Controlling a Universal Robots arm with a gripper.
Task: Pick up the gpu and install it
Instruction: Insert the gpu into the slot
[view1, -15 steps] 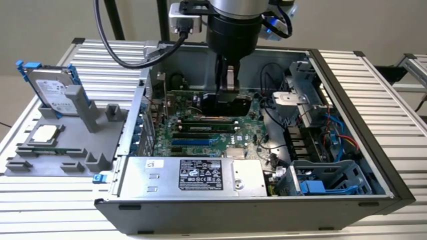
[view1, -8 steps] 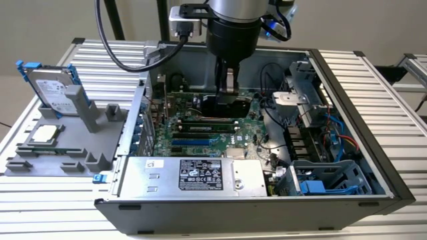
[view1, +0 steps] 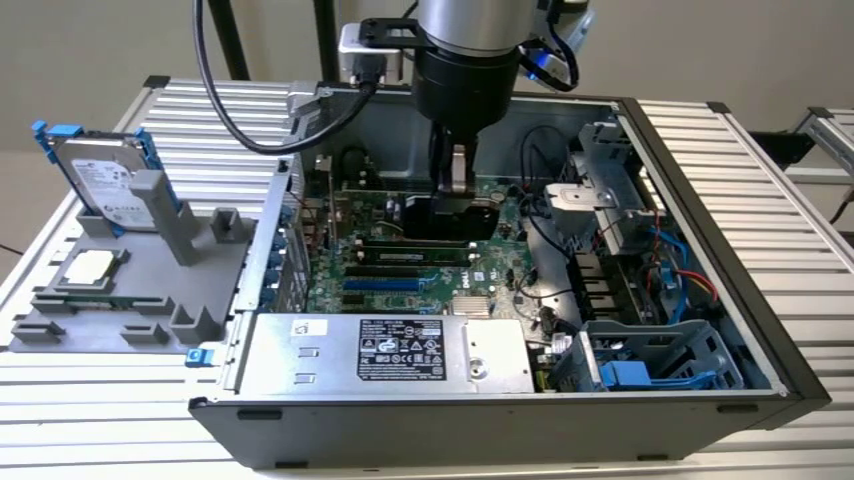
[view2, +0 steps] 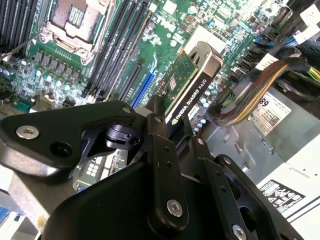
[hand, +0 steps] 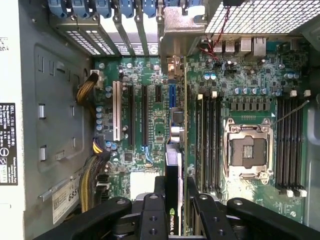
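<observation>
**GPU gripped over motherboard**

Gripper (view2: 172, 132) is clenching the gpu (view2: 190, 87) edge-on, holding it upright inside the open computer case (view1: 694, 180), just above the motherboard (hand: 150, 75) near the expansion slots (hand: 131, 115). Hard drive (view1: 110, 185) is standing in the grey fixture (view1: 127, 290) beside the case.

A ribbed aluminium table (view1: 747, 160) carried the lot. The open computer case (view1: 400, 440) sat flat on it, toward the exterior view's right. Just beside the case, on the exterior view's left, a grey holder tray (view1: 94, 325) rested on the same slats, with a silver hard drive (view1: 104, 180) standing upright in it.
</observation>
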